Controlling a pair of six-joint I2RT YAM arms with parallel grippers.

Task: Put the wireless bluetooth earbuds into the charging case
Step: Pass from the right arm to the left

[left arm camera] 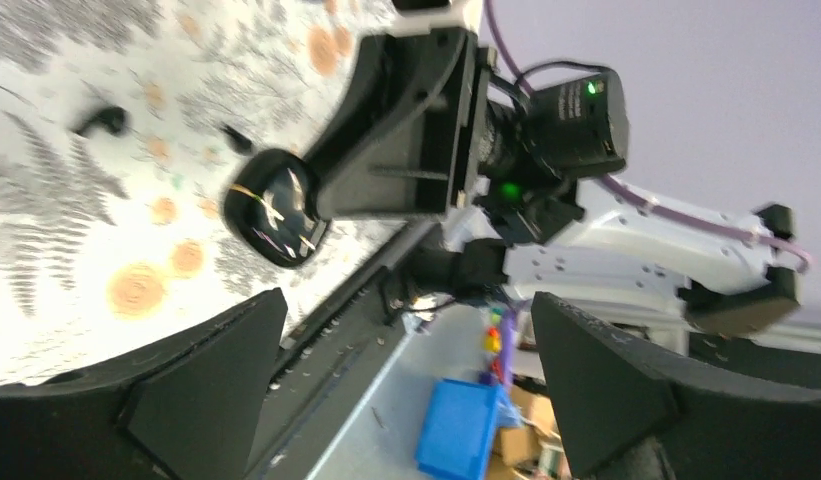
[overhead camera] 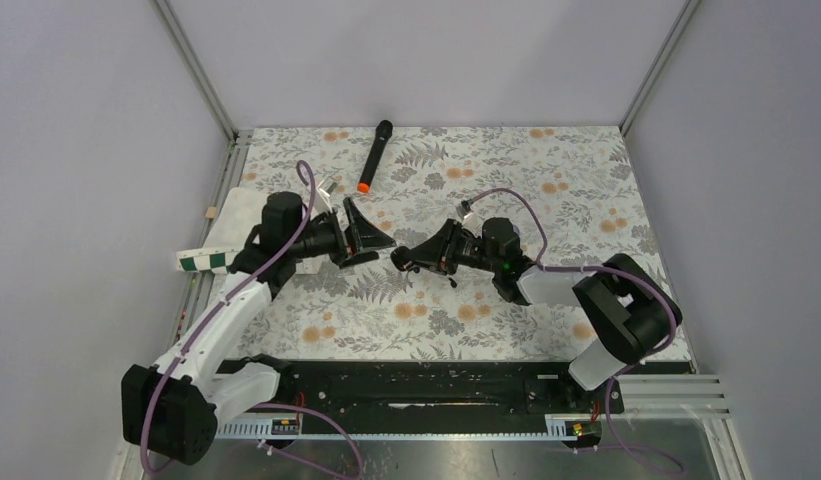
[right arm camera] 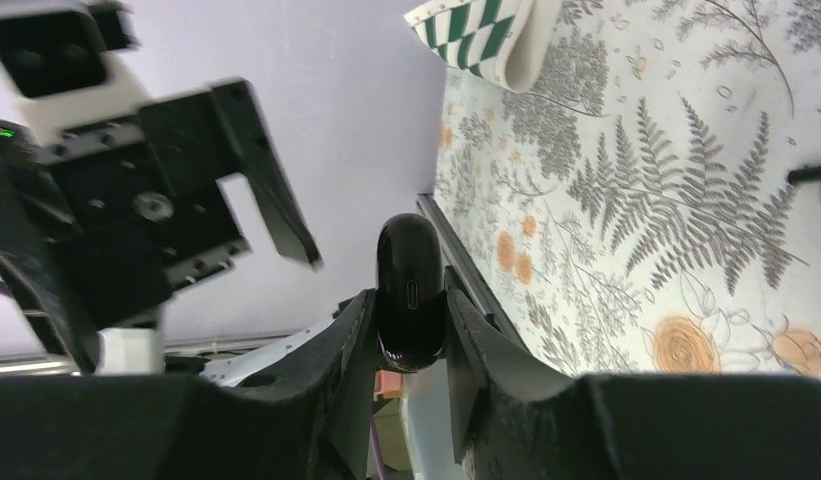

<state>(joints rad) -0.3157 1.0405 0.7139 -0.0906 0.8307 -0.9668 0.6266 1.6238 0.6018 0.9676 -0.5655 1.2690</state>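
Note:
The charging case [right arm camera: 410,275], a glossy black pebble, is clamped upright between my right gripper's [right arm camera: 409,293] fingers, above the table. From the left wrist view the same case [left arm camera: 273,206] shows at the tip of the right gripper. My left gripper [left arm camera: 406,300] faces it with its jaws wide apart and nothing between them. In the top view the left gripper [overhead camera: 379,243] and right gripper [overhead camera: 402,256] nearly meet tip to tip at mid-table. One black earbud [left arm camera: 102,120] lies on the floral cloth, and a second small dark piece [left arm camera: 236,138] lies near it. A dark earbud-like shape [right arm camera: 818,182] sits at the right edge.
A black microphone with an orange end [overhead camera: 374,157] lies at the back of the table. A white board with a green-and-white checkered strip [overhead camera: 208,260] sits at the left edge. A blue bin [left arm camera: 461,425] stands beyond the table's near edge.

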